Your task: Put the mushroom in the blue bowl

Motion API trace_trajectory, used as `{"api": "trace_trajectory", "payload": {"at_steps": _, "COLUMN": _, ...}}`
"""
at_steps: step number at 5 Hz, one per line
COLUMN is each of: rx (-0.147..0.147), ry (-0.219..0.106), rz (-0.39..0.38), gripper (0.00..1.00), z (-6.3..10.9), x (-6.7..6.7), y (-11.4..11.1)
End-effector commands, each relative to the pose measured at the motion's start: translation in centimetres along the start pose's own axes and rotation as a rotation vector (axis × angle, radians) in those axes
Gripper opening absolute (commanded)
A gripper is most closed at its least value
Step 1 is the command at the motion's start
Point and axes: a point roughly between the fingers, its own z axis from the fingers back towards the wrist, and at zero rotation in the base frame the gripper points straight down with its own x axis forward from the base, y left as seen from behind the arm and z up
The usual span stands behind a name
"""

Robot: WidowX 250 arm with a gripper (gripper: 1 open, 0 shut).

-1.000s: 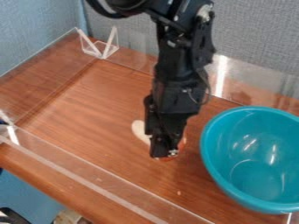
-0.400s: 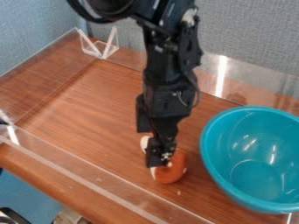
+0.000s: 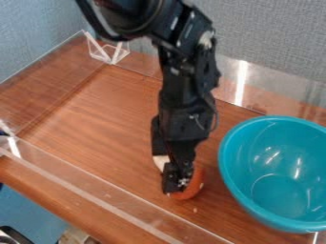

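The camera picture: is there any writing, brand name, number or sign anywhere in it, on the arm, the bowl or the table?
None can be read.
Robot arm: plain black, no legible label.
Blue bowl: smooth and unmarked; the pale patches inside are glare.
Mushroom: no marking.
Wooden table: only wood grain.
White wire stand: bare, no sign on it.

A brown wooden table (image 3: 90,114) has a clear plastic wall (image 3: 76,176) along its edges. A small white wire stand (image 3: 109,46) sits at the far corner, before a blue-grey backdrop (image 3: 38,29).
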Motion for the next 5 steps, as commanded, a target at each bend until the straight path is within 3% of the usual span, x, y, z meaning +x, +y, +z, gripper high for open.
{"api": "trace_trajectory", "payload": {"at_steps": 1, "rx": 0.009, "ry": -0.021, "rz": 0.008, "gripper": 1.0, "z": -0.2, "x": 0.4, "y": 0.4}}
{"api": "trace_trajectory", "payload": {"at_steps": 2, "rx": 0.003, "ry": -0.016, "rz": 0.014, "gripper": 1.0, "z": -0.8, "x": 0.5, "y": 0.4}}
{"api": "trace_trajectory", "payload": {"at_steps": 3, "rx": -0.001, "ry": -0.009, "rz": 0.019, "gripper": 0.0, "z": -1.3, "x": 0.5, "y": 0.4}}
{"api": "trace_trajectory", "payload": {"at_steps": 5, "rx": 0.011, "ry": 0.005, "rz": 0.082, "gripper": 0.0, "z": -0.6, "x": 0.2, "y": 0.7}}
